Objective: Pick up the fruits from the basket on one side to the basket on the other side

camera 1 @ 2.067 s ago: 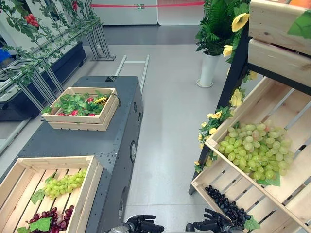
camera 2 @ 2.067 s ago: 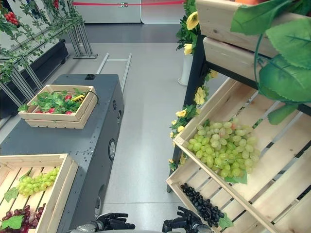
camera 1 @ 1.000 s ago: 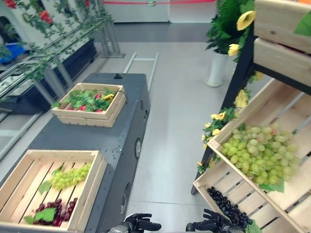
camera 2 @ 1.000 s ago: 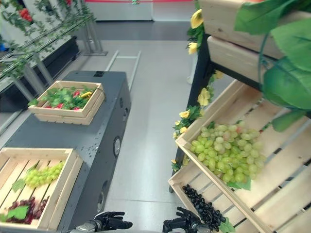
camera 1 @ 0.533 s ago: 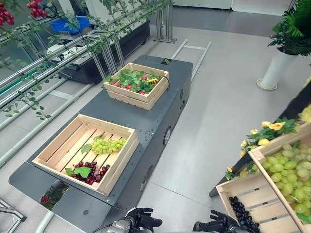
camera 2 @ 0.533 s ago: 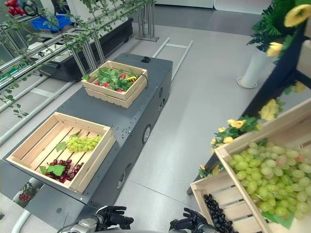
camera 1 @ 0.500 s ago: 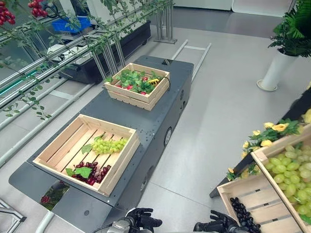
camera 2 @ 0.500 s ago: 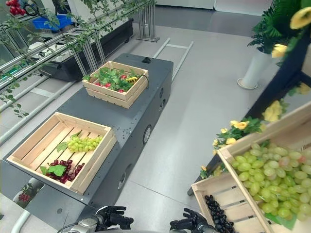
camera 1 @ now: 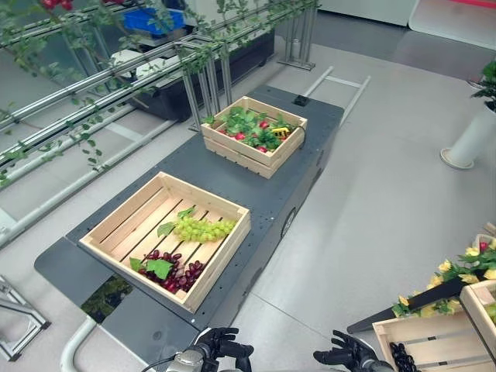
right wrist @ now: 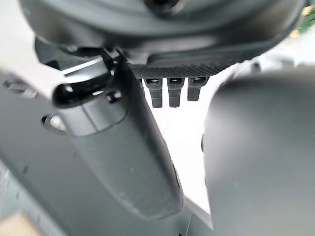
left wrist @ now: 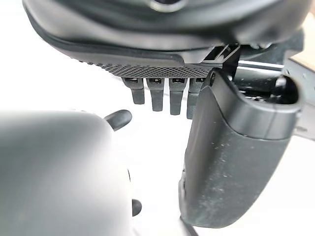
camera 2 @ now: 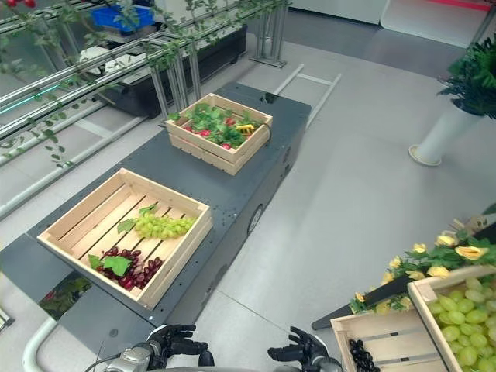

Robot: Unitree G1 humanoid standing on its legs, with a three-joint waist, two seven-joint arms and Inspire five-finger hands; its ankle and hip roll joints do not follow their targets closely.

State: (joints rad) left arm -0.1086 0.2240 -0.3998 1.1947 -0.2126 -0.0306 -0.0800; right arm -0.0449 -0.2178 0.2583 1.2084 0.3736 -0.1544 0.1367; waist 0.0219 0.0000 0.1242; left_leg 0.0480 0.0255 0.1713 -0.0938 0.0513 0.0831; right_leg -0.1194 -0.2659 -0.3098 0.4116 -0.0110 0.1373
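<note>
My left hand [camera 1: 217, 345] hangs low at the near edge of the scene, empty, its fingers [left wrist: 156, 93] loosely apart and hanging straight; my right hand [camera 2: 306, 350] sits just right of it, also empty, fingers [right wrist: 167, 91] relaxed and spread; the two are near each other but apart. On the dark grey surface [camera 1: 256, 190] to my left stands the near wooden crate [camera 1: 167, 236]; inside it a bunch of green grapes [camera 1: 200, 229] lies toward the far right side, and a bunch of dark red grapes [camera 1: 174, 273] with a green leaf lies toward the near corner; the two bunches are close but not touching. Farther along the same surface sits a second wooden crate [camera 2: 218, 132], filled with green leaves and what look like small red fruits, though I cannot tell their kind. At the near right, the wooden shelf crates hold black grapes [camera 2: 363, 355] in the lower one and a heap of green grapes [camera 2: 463, 318] in the upper; yellow flowers [camera 2: 434, 260] sit just beyond them.
</note>
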